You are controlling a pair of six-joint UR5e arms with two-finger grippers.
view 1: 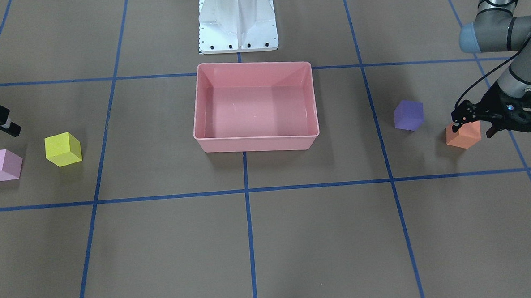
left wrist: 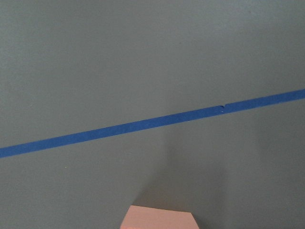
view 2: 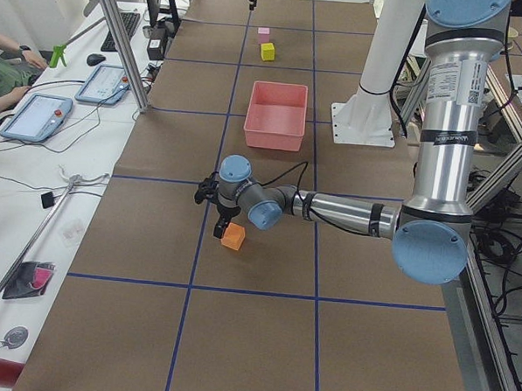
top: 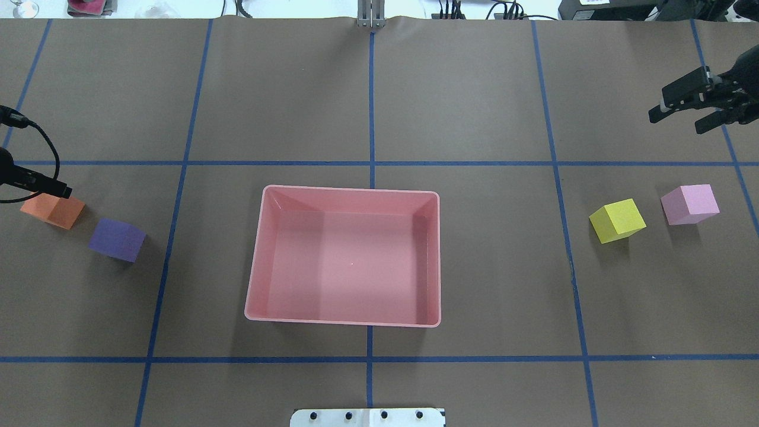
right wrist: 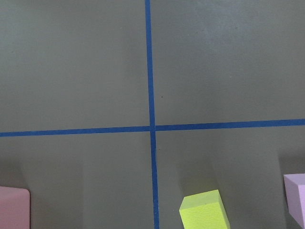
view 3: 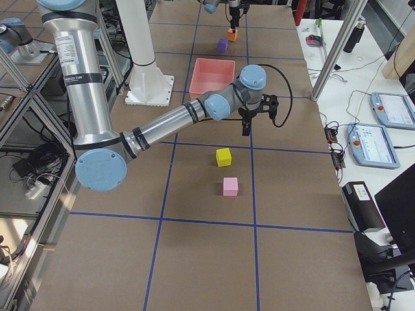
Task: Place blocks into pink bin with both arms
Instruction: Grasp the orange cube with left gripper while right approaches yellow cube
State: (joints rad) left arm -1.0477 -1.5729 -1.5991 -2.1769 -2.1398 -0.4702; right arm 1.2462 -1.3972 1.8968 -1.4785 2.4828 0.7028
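Note:
The pink bin (top: 350, 261) stands empty at the table's middle (view 1: 255, 113). My left gripper (view 1: 472, 129) is open and low over the orange block (view 1: 463, 137), one finger on each side of its top; the block rests on the table (top: 53, 210). The purple block (top: 117, 239) lies beside it, toward the bin. My right gripper (top: 688, 110) is open and empty, raised beyond the light pink block (top: 689, 204) and the yellow block (top: 616, 220). The right wrist view shows the yellow block (right wrist: 205, 210) at its bottom edge.
The white base pedestal (view 1: 237, 20) stands just behind the bin. Blue tape lines (top: 372, 107) divide the brown table. In the exterior left view, tablets (view 2: 37, 118) and a metal post (view 2: 120, 39) stand past the table's edge.

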